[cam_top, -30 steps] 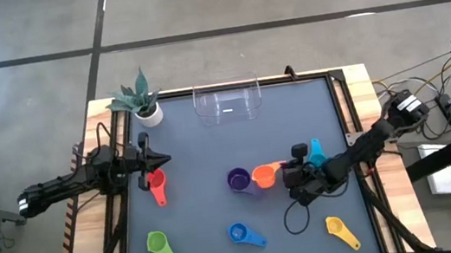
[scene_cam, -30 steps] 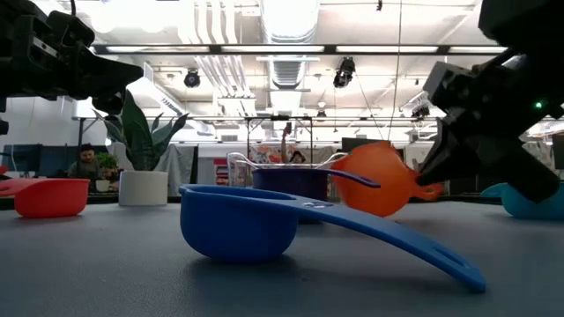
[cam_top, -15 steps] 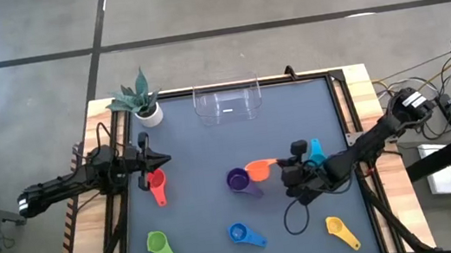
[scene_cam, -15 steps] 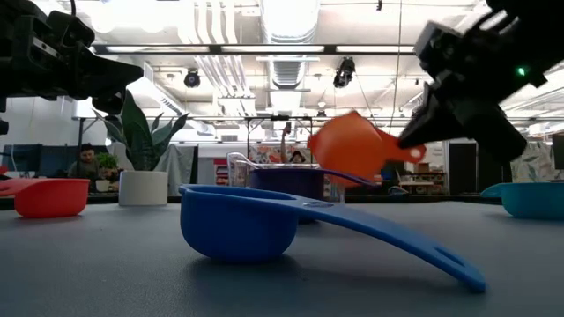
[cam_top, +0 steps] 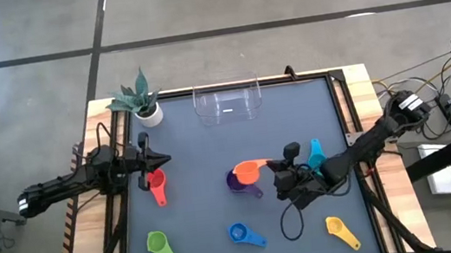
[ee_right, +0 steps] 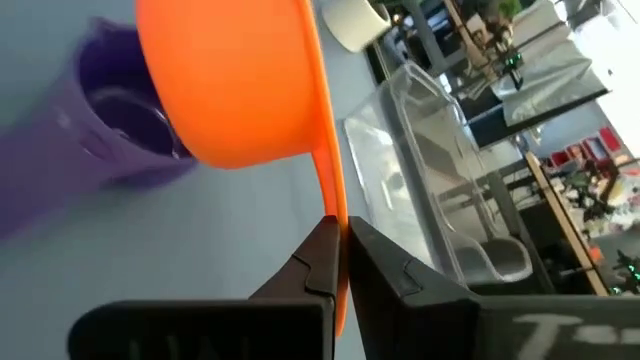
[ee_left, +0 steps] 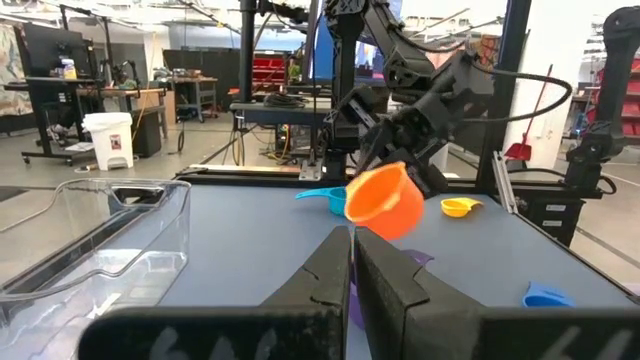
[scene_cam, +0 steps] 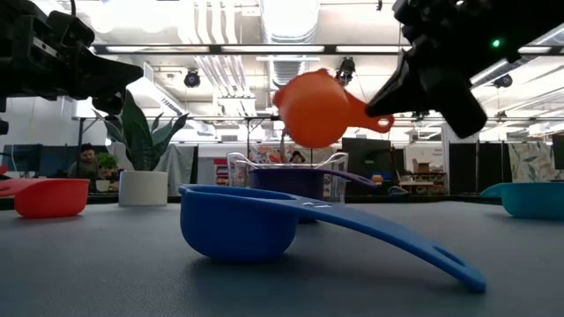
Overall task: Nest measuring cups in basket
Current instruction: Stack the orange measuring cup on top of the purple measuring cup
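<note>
From above, the right gripper (cam_top: 272, 167) pinched the orange cup (cam_top: 246, 172) by its handle over the purple cup (cam_top: 240, 181) – low down, the orange cup (scene_cam: 313, 109) hung clear of the table (scene_cam: 106, 273) – while the left gripper (cam_top: 160, 159), fingers together, waited empty beside the red cup (cam_top: 157, 184).

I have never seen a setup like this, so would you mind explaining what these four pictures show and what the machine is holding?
These are two robot arms at a table, seen at one moment by four cameras: one overhead, one at table height, and one on each wrist. The right gripper is shut on the handle of the orange cup and holds it in the air above the purple cup. The left gripper waits near the red cup, fingers shut and empty. Also on the table lie green, blue, yellow and teal cups, a clear basket and a small potted plant.
</note>
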`<action>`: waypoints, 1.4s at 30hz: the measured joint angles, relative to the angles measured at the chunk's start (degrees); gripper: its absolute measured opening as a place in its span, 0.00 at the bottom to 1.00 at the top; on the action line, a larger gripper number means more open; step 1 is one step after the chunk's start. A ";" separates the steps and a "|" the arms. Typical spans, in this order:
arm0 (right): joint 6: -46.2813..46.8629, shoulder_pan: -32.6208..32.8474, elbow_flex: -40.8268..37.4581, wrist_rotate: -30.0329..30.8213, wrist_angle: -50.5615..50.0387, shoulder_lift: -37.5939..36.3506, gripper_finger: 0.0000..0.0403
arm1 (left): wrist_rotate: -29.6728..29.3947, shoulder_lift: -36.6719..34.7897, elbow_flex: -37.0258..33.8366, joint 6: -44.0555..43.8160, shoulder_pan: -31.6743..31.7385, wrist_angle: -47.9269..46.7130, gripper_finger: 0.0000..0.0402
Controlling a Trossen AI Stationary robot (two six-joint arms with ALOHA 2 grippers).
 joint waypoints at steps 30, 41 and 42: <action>-14.66 -0.49 4.81 5.24 8.73 14.29 0.21 | 0.02 0.00 0.00 -0.01 0.00 -0.04 0.00; -13.22 1.80 4.79 1.87 6.86 8.65 0.45 | 0.02 0.00 0.02 -0.02 0.02 -0.02 0.00; -12.54 1.93 4.79 0.85 6.23 7.97 0.46 | 0.02 0.00 0.00 0.00 0.02 -0.02 0.00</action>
